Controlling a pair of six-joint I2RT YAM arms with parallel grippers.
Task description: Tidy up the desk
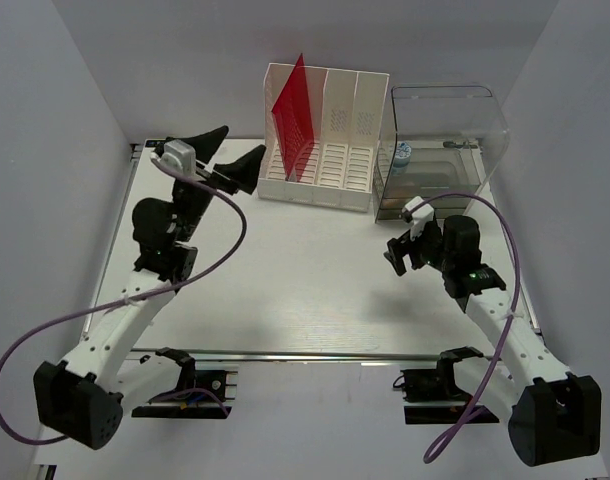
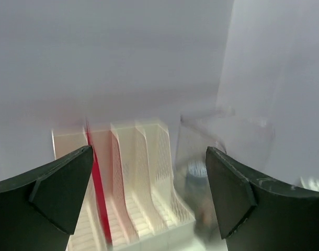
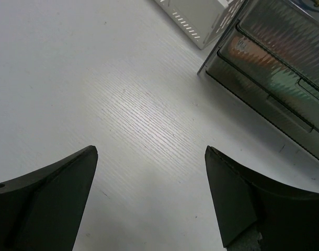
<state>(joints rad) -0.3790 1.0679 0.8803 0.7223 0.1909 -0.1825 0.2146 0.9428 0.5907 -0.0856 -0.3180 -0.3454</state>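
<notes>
Fingers [image 2: 49, 201] of the left gripper [image 2: 149, 196] stand wide apart with nothing between them. It is raised off the surface and aimed toward the back wall, near the front left corner of the white file rack [image 1: 330, 150]. Fingers [image 3: 253, 209] of the right gripper [image 3: 149, 201] are likewise spread and empty. They point down at bare tabletop, near the front of the clear plastic box [image 1: 450, 130]. A red folder [image 1: 293, 105] stands leaning toward the rack's left end. The box sits just beside the rack on the right. A small blue-and-white item [image 1: 401, 155] shows inside its left side; I cannot tell what it is. In the right wrist view, orange and green blurs show through its ribbed lower front. The desk [image 1: 305, 280] lies under both arms, with rack and box along its far edge. The aluminium rail [image 1: 315, 353] runs along its near edge by the arm bases.
</notes>
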